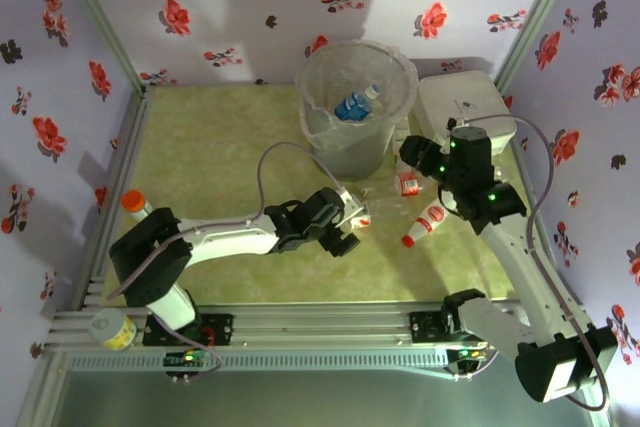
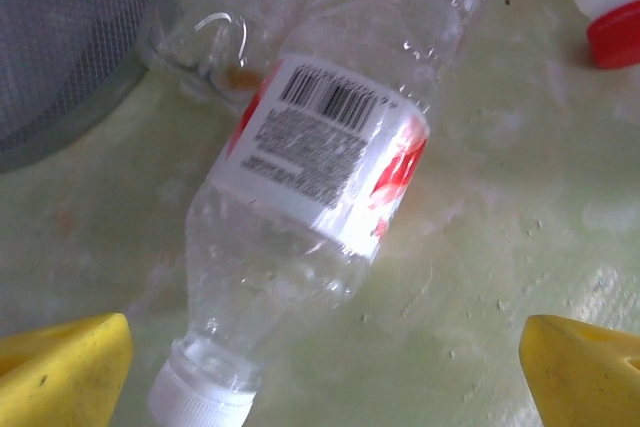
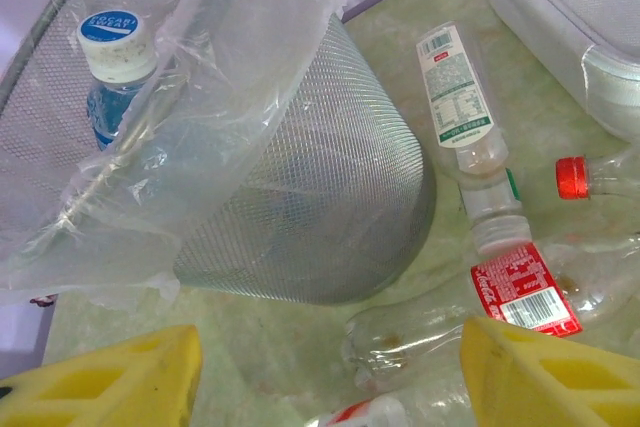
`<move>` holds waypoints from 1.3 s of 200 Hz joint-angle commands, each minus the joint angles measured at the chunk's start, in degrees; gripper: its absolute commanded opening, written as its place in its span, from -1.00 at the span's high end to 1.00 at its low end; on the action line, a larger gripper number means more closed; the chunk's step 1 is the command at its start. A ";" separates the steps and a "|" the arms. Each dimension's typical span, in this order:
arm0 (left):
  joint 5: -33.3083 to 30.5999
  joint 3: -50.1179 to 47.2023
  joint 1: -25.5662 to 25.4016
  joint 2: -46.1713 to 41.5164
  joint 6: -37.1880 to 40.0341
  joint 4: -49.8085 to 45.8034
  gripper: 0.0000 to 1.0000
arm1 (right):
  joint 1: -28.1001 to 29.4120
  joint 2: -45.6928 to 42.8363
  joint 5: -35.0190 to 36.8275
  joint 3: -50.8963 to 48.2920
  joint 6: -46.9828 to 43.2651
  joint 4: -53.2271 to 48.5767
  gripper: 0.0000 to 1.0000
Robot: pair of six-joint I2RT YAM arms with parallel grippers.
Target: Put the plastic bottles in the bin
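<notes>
The bin (image 1: 372, 143) stands at the back middle with a blue-labelled bottle (image 1: 352, 105) inside it. My left gripper (image 1: 347, 229) is open, low over a clear bottle with a red-white barcode label (image 2: 320, 157). That bottle's white cap (image 2: 198, 402) lies between the yellow fingertips (image 2: 62, 372). My right gripper (image 1: 413, 160) is open beside the bin (image 3: 300, 187), above a clear red-labelled bottle (image 3: 525, 289). A green-white labelled bottle (image 3: 455, 97) and a red-capped one (image 3: 572, 177) lie close by. Another red-capped bottle (image 1: 428, 222) lies to the right.
A white lidded box (image 1: 465, 107) stands right of the bin. An orange-capped bottle (image 1: 135, 204) and a yellow-labelled jar (image 1: 112, 329) stand near the left arm's base. Flowered walls close in the green mat.
</notes>
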 commanded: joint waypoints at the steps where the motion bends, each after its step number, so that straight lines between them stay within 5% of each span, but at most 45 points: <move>1: -2.17 3.00 -0.19 4.62 2.30 0.57 -1.00 | -0.33 -1.41 0.20 -0.85 0.24 -0.13 -0.38; 46: -3.37 4.79 -0.14 11.55 1.87 2.41 -0.99 | -0.83 -2.72 0.77 -2.03 -0.09 -1.76 -0.39; 139: -4.78 -1.03 -0.49 5.64 -1.23 1.88 -0.12 | -0.80 -1.05 -3.11 -6.62 2.51 1.25 -0.39; 212: -4.77 -6.31 -0.49 -7.02 -4.08 1.95 -0.09 | -1.27 -3.83 1.60 -2.50 -0.21 -10.07 -0.37; 260: -3.03 -12.80 -0.41 -17.14 -6.03 11.80 -0.09 | -1.35 -3.59 -17.28 -5.76 4.99 -0.31 -0.49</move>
